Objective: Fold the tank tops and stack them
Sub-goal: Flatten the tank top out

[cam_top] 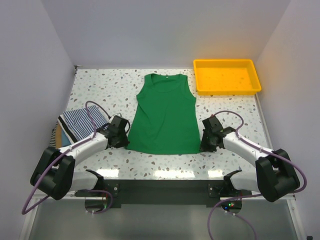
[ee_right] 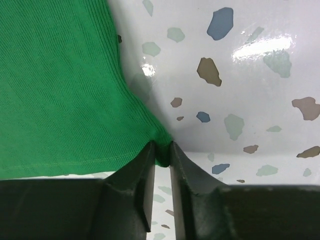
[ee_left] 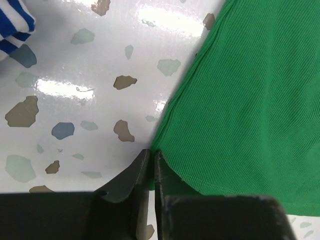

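Left claw (ee_left: pixel 151 154): closest to my left wrist camera. I see its two dark fingers drawn to a narrow slit, pinching the near left corner of the green top (ee_left: pixel 240 100) where the side edge meets the hem.
Right claw (ee_right: pixel 161 147): closest to my right wrist camera. Its fingers stand a little apart, and I see a fold of green cloth caught between the tips at the near right corner.
Green top, overhead view (cam_top: pixel 165 115): spread flat between my two claws, hem on their side, neck opening at the far end.
Striped top (cam_top: pixel 82 124): a navy and white folded bundle just beside the left claw on its outer side, away from the green top. Tan and blue edges show beneath it.
Yellow tray (cam_top: pixel 200 77): well beyond the right claw, at the far right corner.
Table (cam_top: pixel 100 90): white and speckled, glossy under both claws.
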### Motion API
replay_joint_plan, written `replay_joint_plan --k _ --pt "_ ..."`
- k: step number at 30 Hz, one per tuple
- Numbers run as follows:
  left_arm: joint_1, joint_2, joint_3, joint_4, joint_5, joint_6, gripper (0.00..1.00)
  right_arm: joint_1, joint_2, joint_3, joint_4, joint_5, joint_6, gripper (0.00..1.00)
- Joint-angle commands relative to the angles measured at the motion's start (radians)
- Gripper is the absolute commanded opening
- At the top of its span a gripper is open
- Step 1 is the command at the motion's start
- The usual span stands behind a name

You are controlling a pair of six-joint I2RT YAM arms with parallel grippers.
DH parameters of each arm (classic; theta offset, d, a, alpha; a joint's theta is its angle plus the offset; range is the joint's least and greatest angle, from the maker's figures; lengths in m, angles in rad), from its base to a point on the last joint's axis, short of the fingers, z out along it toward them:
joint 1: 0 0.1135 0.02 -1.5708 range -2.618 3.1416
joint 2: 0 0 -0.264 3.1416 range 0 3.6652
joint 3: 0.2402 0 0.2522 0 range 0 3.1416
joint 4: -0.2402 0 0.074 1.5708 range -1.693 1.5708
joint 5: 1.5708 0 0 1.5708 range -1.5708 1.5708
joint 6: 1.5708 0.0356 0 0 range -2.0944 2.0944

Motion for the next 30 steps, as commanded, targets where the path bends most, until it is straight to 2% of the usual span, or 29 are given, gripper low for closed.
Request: replay_joint_plan --k 1,2,3,4,5,9,12,13,18,25,26,30 --pt "0.009 0.019 -0.025 0.026 0.026 0.027 0.11 0.002 0.003 -0.037 0.004 -0.020 0.033 0.19" --pt "0.009 0.014 -0.023 0.024 0.034 0.032 0.03 0.002 -0.024 -0.028 -0.006 -0.014 0.034 0.11" --pt "0.009 -0.003 -0.020 0.020 0.041 0.035 0.00 0.002 -0.041 -0.020 -0.031 -0.008 0.036 0.07" --pt "0.010 -0.015 -0.006 0.015 0.058 0.039 0.00 0.002 -0.064 -0.009 -0.043 0.003 0.036 0.01" --pt "0.010 -0.030 0.004 0.010 0.069 0.050 0.00 0.002 -0.105 0.020 -0.060 0.010 0.036 0.00" --pt "0.012 -0.164 0.113 -0.080 0.089 0.066 0.00 0.002 -0.223 0.167 -0.208 0.066 0.008 0.00" --pt "0.013 -0.259 0.265 -0.166 0.060 0.073 0.00 0.002 -0.288 0.337 -0.299 0.109 -0.018 0.00" --pt "0.014 -0.291 0.356 -0.207 0.049 0.076 0.00 0.002 -0.301 0.425 -0.330 0.112 -0.035 0.00" --pt "0.015 -0.339 0.654 -0.264 0.038 0.082 0.00 0.002 -0.321 0.720 -0.388 0.113 -0.078 0.00" --pt "0.015 -0.319 1.094 -0.201 0.041 0.078 0.00 0.002 -0.255 1.185 -0.411 0.156 -0.154 0.00" --pt "0.015 -0.293 1.130 -0.197 0.041 0.081 0.00 0.002 -0.221 1.280 -0.416 0.158 -0.167 0.00" --pt "0.015 -0.226 1.245 -0.174 0.042 0.084 0.00 0.003 -0.138 1.420 -0.404 0.167 -0.216 0.00"
